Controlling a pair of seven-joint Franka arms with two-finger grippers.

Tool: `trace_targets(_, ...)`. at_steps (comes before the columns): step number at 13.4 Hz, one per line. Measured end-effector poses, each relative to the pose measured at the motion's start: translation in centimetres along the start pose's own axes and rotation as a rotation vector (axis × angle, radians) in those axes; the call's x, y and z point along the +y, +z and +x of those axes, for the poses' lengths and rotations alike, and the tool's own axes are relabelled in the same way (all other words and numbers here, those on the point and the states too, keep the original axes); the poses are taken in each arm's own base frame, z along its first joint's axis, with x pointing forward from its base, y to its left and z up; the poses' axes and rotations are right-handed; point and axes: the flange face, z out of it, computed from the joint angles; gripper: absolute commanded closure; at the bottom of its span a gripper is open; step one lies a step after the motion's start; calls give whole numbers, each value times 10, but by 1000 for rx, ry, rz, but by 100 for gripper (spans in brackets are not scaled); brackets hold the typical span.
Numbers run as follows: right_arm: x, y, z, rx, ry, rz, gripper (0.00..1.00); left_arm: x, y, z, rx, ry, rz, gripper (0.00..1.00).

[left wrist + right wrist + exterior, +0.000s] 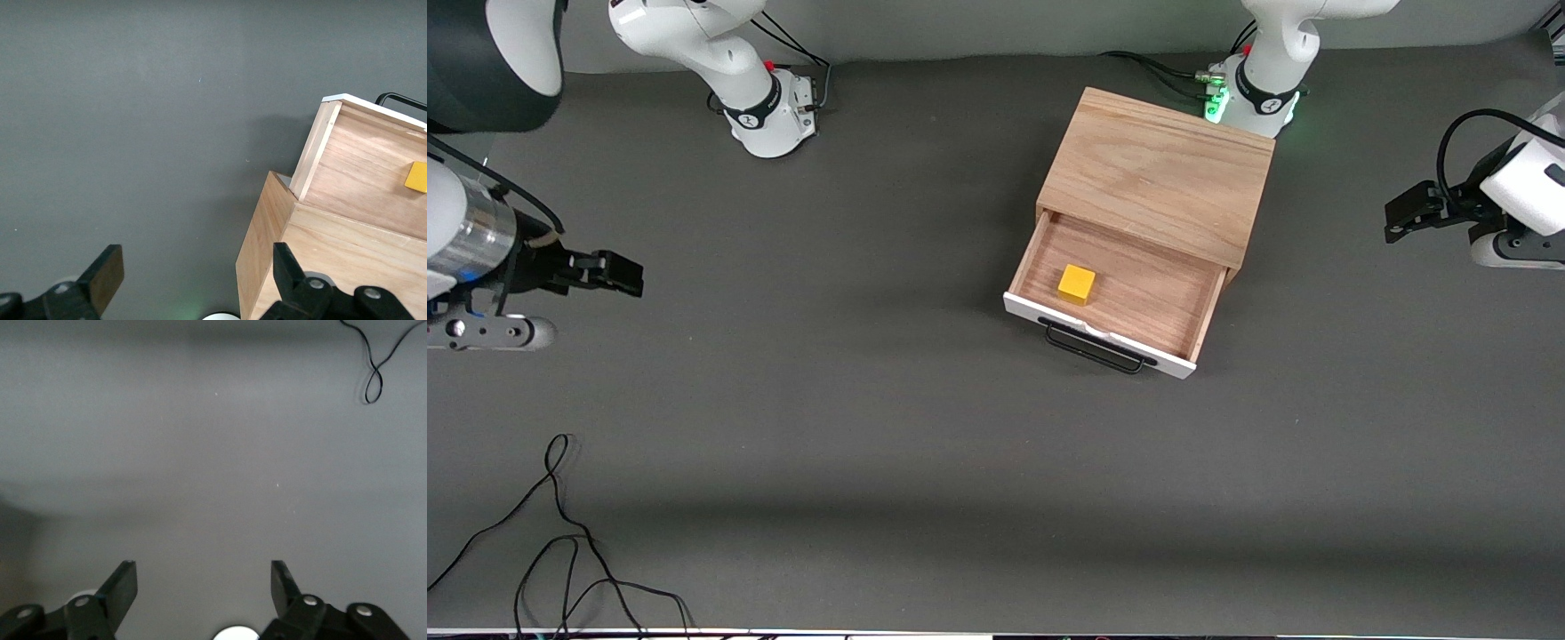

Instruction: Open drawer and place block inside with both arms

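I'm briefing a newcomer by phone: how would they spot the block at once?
Find the light oak box near the left arm's base. Its drawer is pulled open toward the camera. The block inside is a small bright yellow cube, the only vivid colour there.

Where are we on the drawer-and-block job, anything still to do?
Done: the drawer stands pulled out of the wooden box, and the yellow block sits on its floor near the white front panel. In hand: nothing. The left gripper is open over the table beside the box; the right gripper is open over bare table at the right arm's end. Left: nothing of the stated task that I can see.
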Motion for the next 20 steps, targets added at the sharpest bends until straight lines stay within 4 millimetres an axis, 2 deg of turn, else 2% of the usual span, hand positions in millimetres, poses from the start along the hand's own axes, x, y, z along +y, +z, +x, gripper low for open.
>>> trace_targets(12,28,8,7,-9,46,15,0,1,1,0,-5,2,0,0)
trace_targets(17,54,10,7,-22,70,64,0,1,5,3,-12,2,1,0)
trace_targets(20,61,10,0,-34,45,122,0,2,6,3,-15,3,1,0)
